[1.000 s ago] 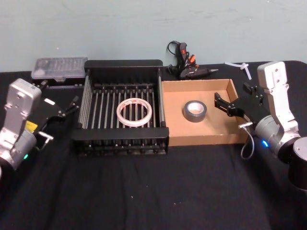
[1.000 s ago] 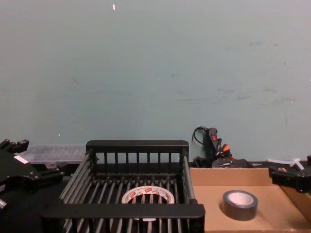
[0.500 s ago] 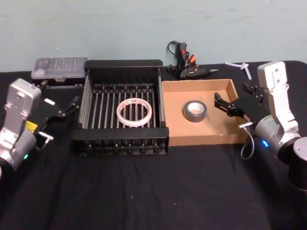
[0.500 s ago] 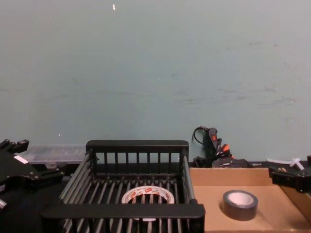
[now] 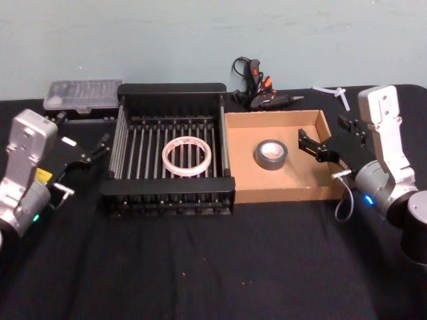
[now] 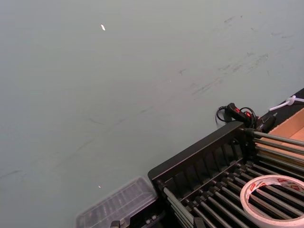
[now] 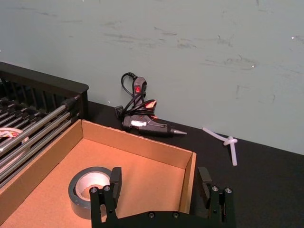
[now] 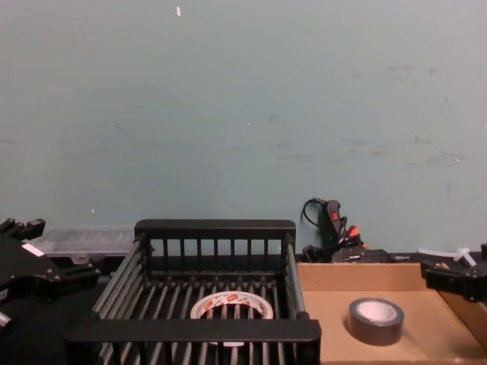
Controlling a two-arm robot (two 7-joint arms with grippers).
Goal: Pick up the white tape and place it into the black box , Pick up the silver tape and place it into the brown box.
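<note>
In the black box (image 5: 167,90) lies the white tape (image 5: 187,157); silver tape (image 5: 271,155) in brown box (image 5: 313,193). Both look light, stiff; grip across the rim. Right tool (image 5: 312,144) wide, empty; left tool (image 5: 100,148) unclear.

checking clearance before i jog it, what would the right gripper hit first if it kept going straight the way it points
Probably the glue gun. The right gripper, open, sits over the right wall of the brown box and points back and somewhat left toward that gun's tip, though its height above the gun is unclear.

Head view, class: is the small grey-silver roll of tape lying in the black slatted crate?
No, the grey-silver roll lies in the tan cardboard tray.
</note>
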